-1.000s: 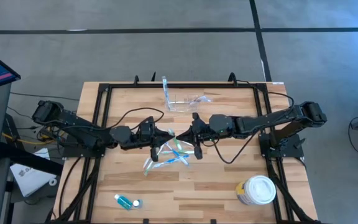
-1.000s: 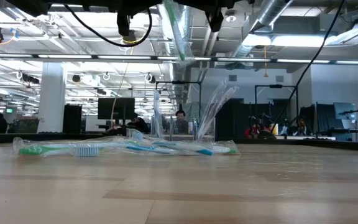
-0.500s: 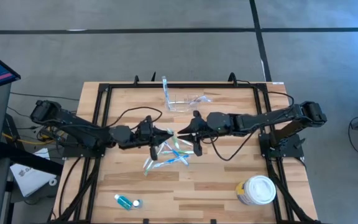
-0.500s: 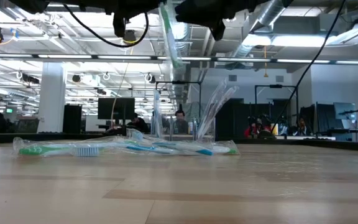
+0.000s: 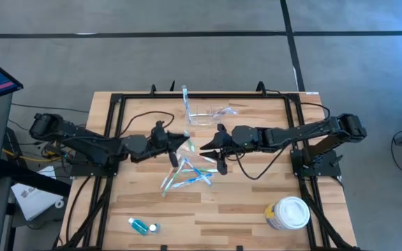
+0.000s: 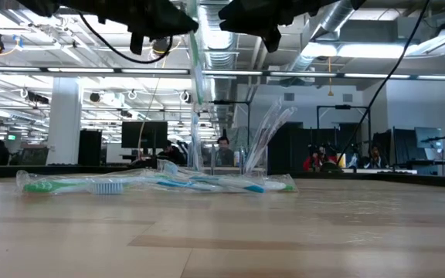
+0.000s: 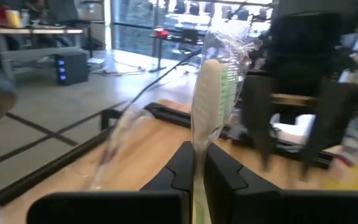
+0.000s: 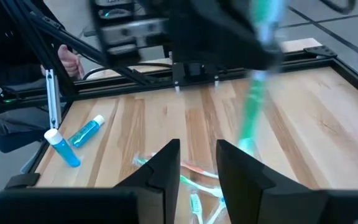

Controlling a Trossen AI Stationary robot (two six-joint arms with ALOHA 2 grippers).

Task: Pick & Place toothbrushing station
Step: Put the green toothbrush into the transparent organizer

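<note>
In the middle of the frame, the left gripper (image 5: 180,145) pinches a wrapped toothbrush (image 7: 213,93); right gripper (image 5: 218,155) jaws spread. It could slip sideways and drop.

Left pincer (image 5: 179,145) above wrapped toothbrushes (image 5: 190,174)

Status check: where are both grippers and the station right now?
Left gripper shut on a wrapped toothbrush, lifted mid-table. Right gripper open, empty, above the toothbrush pile. Station sits untouched at the far edge.
</note>
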